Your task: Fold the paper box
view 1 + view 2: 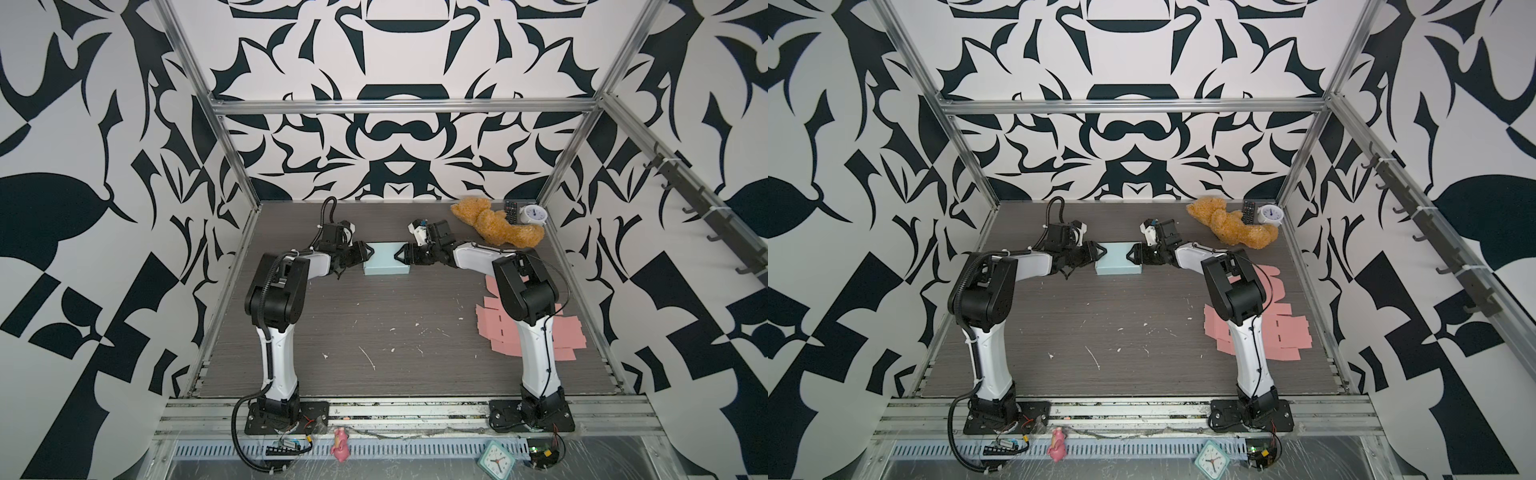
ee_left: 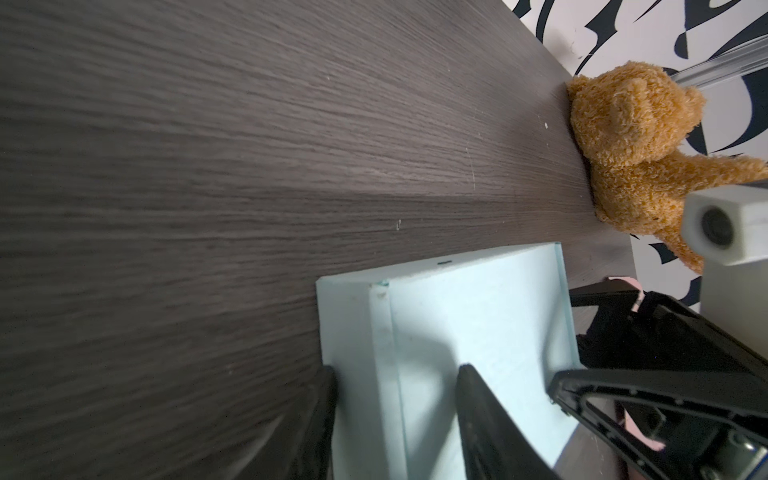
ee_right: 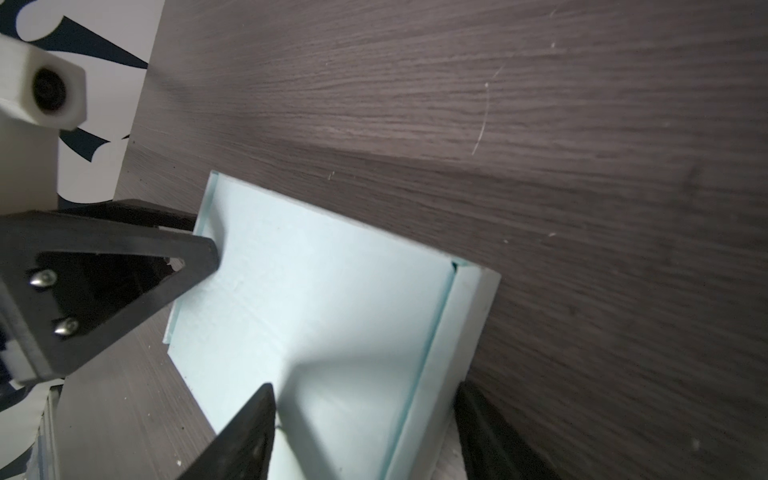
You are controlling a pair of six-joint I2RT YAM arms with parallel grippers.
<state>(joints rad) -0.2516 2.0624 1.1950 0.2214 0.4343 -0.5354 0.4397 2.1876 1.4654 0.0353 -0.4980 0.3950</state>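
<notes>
The light blue paper box (image 1: 386,262) (image 1: 1119,262) lies at the back middle of the table, folded into a shallow box shape. My left gripper (image 1: 370,252) (image 1: 1102,252) is at its left end and my right gripper (image 1: 400,253) (image 1: 1131,253) at its right end. In the left wrist view the left gripper (image 2: 395,370) straddles the box's (image 2: 478,316) left end wall: one finger against the outside, the other over the top face, jaws apart. In the right wrist view the right gripper (image 3: 365,386) straddles the right end wall of the box (image 3: 332,299), with a small gap at its outer finger.
A brown teddy bear (image 1: 494,226), a black remote (image 1: 510,211) and a white alarm clock (image 1: 534,215) lie at the back right. Flat pink box sheets (image 1: 494,328) are stacked by the right arm. A pink toy (image 1: 341,444) and a teal clock (image 1: 496,459) sit on the front rail.
</notes>
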